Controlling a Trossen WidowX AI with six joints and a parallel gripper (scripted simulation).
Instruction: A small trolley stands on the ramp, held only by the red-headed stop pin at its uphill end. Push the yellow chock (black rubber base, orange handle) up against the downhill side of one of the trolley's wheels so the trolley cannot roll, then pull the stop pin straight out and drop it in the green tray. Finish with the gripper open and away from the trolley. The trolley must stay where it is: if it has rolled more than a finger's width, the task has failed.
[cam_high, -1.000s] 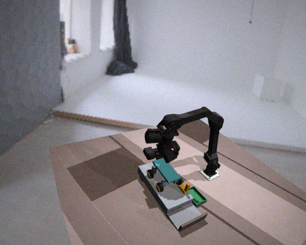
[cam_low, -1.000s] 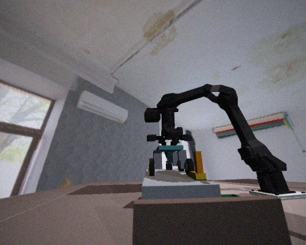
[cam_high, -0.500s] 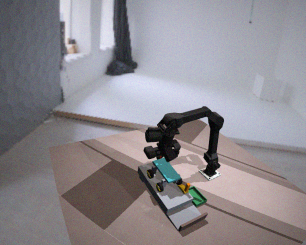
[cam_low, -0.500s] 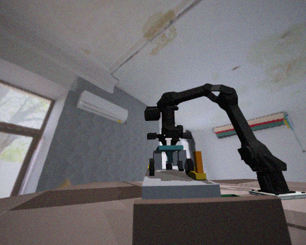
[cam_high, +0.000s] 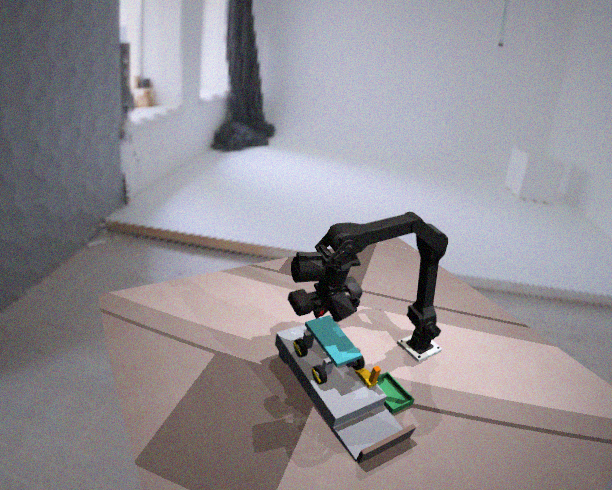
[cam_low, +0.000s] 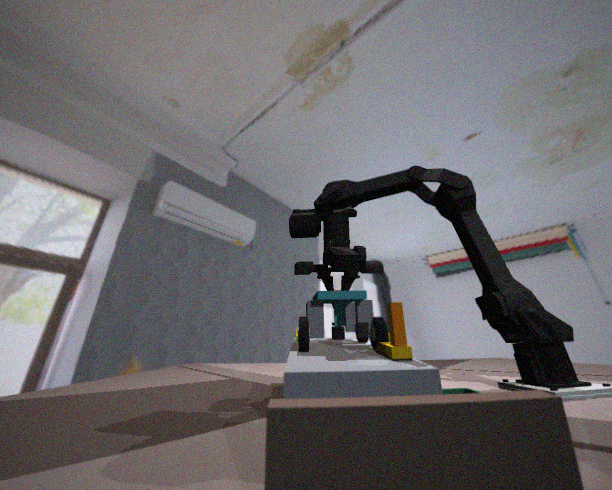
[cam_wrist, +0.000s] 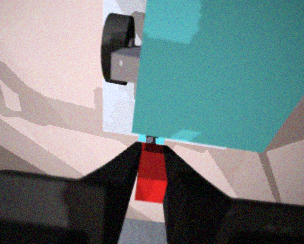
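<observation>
Meanwhile, green tray (cam_high: 397, 393) holds nothing visible; jaws clamp stop pin (cam_wrist: 151, 174).

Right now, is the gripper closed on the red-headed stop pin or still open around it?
Closed on it. In the wrist view both fingers press against the red head of the stop pin, at the trolley's edge.

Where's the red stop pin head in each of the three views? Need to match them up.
Top: a red sliver under the pincer, just above the teal deck's far end.
Exterior: not visible; the pincer hides it.
Wrist: lower centre, clamped between the fingers.
Shared landmark: the trolley's teal deck.
</observation>
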